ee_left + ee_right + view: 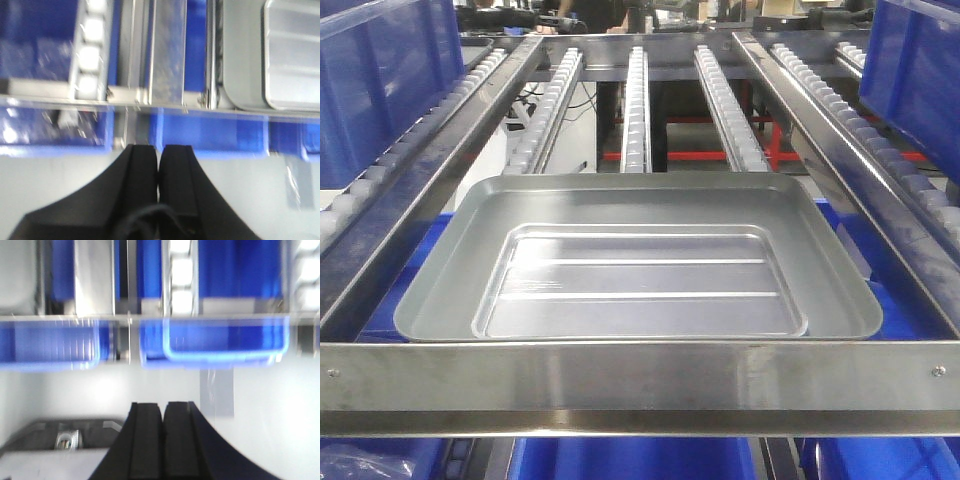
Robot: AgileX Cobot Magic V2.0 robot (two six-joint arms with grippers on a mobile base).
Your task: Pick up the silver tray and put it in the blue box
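Nothing is done yet: the silver tray (640,265) lies flat on the roller rack (640,375), against its front bar, untouched. The left gripper (159,150) and right gripper (163,406) hang clear of it (jaws pressed together, holding nothing). A blue box (630,460) sits below the rack; the grab and the placing are both left.

One silver tray (640,265), two tools (158,162) (163,412), at least five roller rails (636,100), several blue boxes (380,80).

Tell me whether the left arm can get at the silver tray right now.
Probably yes. Nothing lies on the tray, and it sits ahead and to the right of the left end effector. The front rail crosses between them, and the end effector is shut.
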